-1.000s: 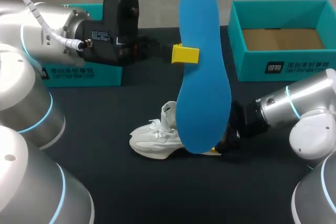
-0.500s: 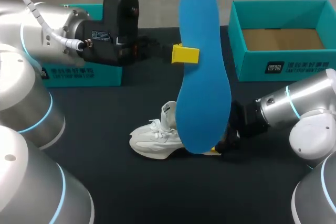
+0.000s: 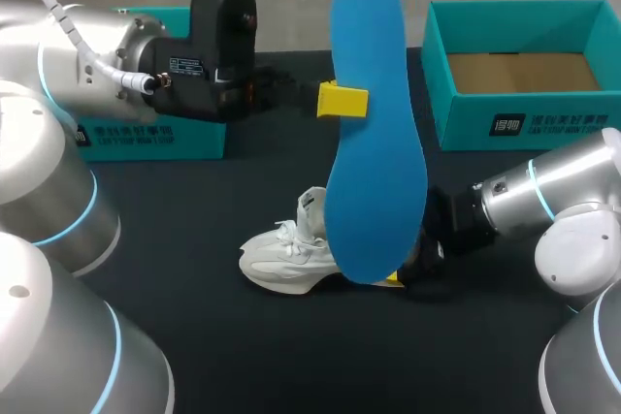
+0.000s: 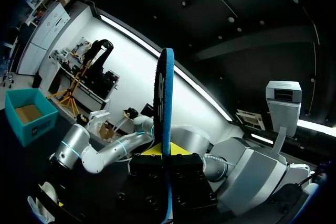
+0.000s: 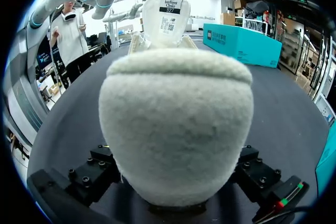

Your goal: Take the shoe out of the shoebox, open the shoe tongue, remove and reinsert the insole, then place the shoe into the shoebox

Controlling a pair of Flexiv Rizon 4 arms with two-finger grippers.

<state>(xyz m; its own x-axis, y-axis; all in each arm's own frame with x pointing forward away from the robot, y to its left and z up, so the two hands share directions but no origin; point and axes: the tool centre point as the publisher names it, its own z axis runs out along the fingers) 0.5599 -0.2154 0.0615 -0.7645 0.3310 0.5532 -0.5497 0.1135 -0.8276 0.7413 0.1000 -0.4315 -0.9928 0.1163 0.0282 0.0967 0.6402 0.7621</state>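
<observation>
Holding the blue insole point(image 3: 374, 143) upright above the table point(image 3: 194, 336), your left tool point(image 3: 349, 102) is clamped on its middle, a sensible hold: it looks light and bendy. The white sneaker point(image 3: 281, 259) sits beneath, heel at your right tool point(image 3: 408, 273), whose closure is hidden.

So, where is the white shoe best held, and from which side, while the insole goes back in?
Probably the heel, coming from the robot's right. The shoe stands upright with its toe to the robot's left and its heel toward the right gripper, so a hold there leaves the opening free for the insole.
</observation>
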